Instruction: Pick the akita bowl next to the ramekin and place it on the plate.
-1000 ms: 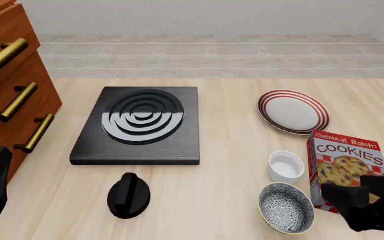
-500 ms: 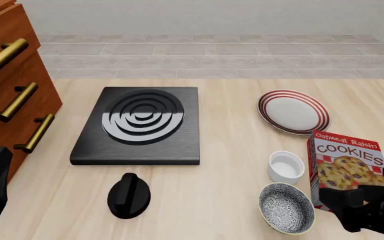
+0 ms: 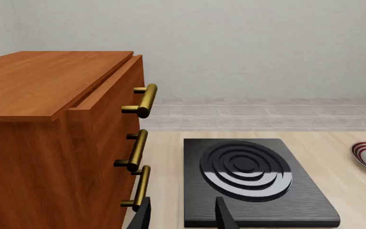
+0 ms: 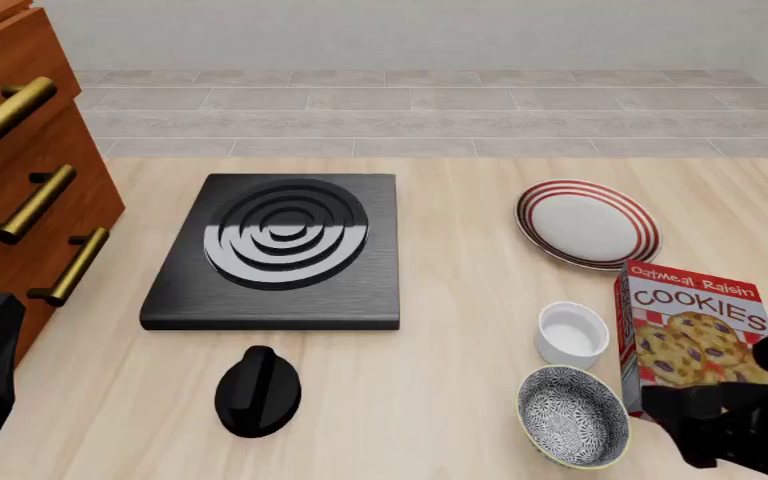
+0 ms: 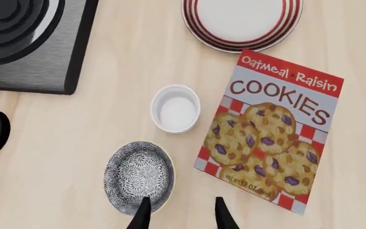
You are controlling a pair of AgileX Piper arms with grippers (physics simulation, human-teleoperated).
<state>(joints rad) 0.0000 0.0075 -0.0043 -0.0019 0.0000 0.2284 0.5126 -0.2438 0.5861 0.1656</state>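
The akita bowl, speckled black and white inside, sits near the table's front edge, just in front of the plain white ramekin. The red-ringed plate lies farther back, with nothing on it. My right gripper is open above the bowl's right side, with one fingertip over its rim and nothing held. In the front view the right arm shows as a dark mass right of the bowl. My left gripper is open and empty at the table's near left.
An Oatmeal Raisin cookies box lies right of the ramekin and bowl, close to my right arm. A black hotplate sits mid-table with a black knob-like object in front. Wooden drawers with brass handles stand at left.
The right gripper has shifted slightly left and toward the table's near edge, closer to the bowl. The left arm and all objects stay put.
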